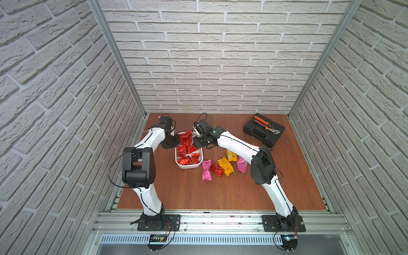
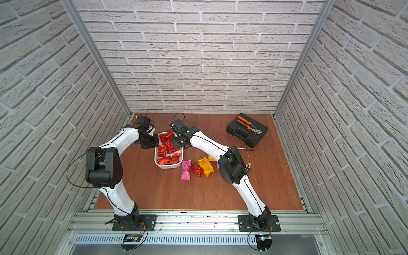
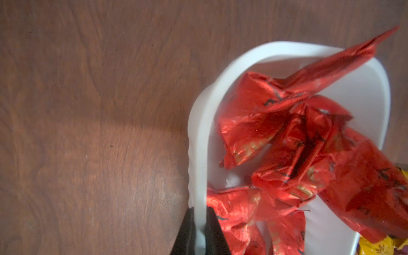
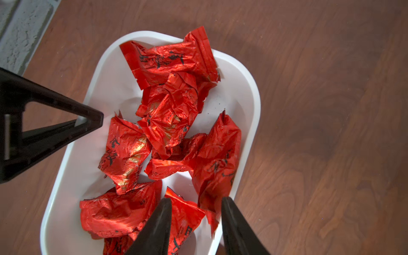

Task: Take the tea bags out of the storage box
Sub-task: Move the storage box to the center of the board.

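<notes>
1. The right gripper [image 4: 196,199] hangs low over the right side of the storage box [image 4: 254,92]. Its jaws are part-way apart and straddle the crumpled edges of red tea bags [image 4: 167,119]. No bag is clearly pinched between them.
2. The left gripper [image 3: 200,209] is clamped on the box's left wall, one finger inside and one outside. This probably steadies the tub.
3. The bags look almost weightless, made of thin, soft, crinkled foil with a glossy skin that is likely slippery. A flat face would probably slide out of a pinch. A crimped end seal or an upstanding fold is the better hold, such as on the tall bag [image 4: 217,159] leaning near the right wall. The box itself looks light enough to lift with a snagged bag.
4. A loose heap of red bags lies in the box. Five more lie on the tabletop [image 1: 198,194] just near-right of it: pink [image 1: 206,170], red [image 1: 217,169], yellow [image 1: 225,167], yellow [image 1: 231,154] and pink [image 1: 241,164].
5. Overlapping bags hide the lower layer, so the count in the box is uncertain.
6. In both top views the right arm covers part of the farther yellow and pink bags, and both grippers' fingertips are hidden under their bodies.
7. The left wrist view is slightly soft.
</notes>
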`<state>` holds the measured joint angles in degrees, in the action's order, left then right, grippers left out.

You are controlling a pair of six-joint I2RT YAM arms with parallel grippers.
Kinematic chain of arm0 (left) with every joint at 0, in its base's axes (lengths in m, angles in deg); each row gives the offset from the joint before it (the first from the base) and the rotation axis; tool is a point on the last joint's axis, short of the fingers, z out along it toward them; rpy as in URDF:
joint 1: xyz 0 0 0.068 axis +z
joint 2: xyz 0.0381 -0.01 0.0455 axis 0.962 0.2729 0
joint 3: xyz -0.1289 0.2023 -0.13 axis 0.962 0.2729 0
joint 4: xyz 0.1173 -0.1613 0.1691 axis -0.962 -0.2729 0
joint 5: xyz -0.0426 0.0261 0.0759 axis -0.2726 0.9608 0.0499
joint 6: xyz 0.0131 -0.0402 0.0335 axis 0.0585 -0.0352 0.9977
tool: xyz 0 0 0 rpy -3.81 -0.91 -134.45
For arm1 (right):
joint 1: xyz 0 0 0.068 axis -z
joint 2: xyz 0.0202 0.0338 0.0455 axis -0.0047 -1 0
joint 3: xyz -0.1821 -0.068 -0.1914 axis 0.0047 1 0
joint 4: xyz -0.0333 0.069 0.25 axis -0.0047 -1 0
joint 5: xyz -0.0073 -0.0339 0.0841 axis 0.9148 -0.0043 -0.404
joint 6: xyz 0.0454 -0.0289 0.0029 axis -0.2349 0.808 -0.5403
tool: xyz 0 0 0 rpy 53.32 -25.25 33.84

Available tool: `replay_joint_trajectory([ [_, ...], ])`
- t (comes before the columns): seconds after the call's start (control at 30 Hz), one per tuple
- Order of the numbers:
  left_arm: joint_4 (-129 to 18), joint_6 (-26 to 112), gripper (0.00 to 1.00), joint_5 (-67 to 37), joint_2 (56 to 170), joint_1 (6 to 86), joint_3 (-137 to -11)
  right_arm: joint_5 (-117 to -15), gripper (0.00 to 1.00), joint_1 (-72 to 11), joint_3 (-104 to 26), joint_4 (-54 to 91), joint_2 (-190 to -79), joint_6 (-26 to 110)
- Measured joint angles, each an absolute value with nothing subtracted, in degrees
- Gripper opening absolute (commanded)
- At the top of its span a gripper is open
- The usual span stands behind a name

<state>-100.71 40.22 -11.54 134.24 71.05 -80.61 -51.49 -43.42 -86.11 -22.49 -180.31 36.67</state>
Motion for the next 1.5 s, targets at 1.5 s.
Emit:
replay_joint_trajectory([
  [1.5,-99.14,37.93,0.00,-11.71,140.03,74.15,-86.27,-51.88,0.03,-43.77,-72.54,-15.76,-161.03,34.10],
])
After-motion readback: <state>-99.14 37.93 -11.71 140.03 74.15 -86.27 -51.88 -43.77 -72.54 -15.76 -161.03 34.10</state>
